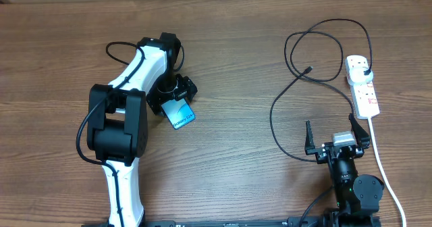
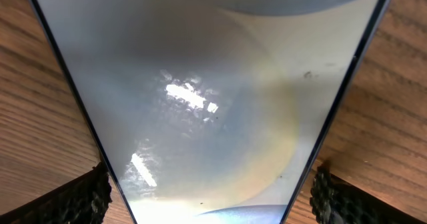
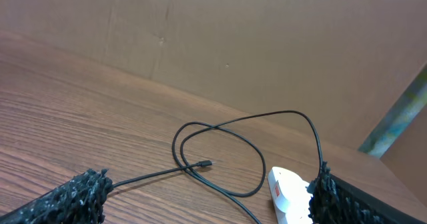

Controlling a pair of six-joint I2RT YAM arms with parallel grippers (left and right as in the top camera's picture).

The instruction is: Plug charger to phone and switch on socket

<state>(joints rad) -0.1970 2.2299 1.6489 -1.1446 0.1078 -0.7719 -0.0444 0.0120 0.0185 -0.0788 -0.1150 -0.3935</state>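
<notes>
The phone (image 1: 179, 112), with a light blue screen, sits left of centre and fills the left wrist view (image 2: 213, 97). My left gripper (image 1: 174, 92) is open around the phone, its fingers not closed on it. The black charger cable (image 1: 325, 24) loops at the far right. Its small connector (image 1: 308, 69) lies free on the wood and also shows in the right wrist view (image 3: 207, 163). Its white plug (image 1: 365, 69) sits in the white socket strip (image 1: 364, 92). My right gripper (image 1: 335, 138) is open and empty, nearer the front than the cable and strip.
The strip's white cord (image 1: 381, 166) runs toward the front right, past the right arm. A cardboard wall (image 3: 267, 44) stands behind the table. The end of the strip (image 3: 287, 194) lies by my right gripper's right finger.
</notes>
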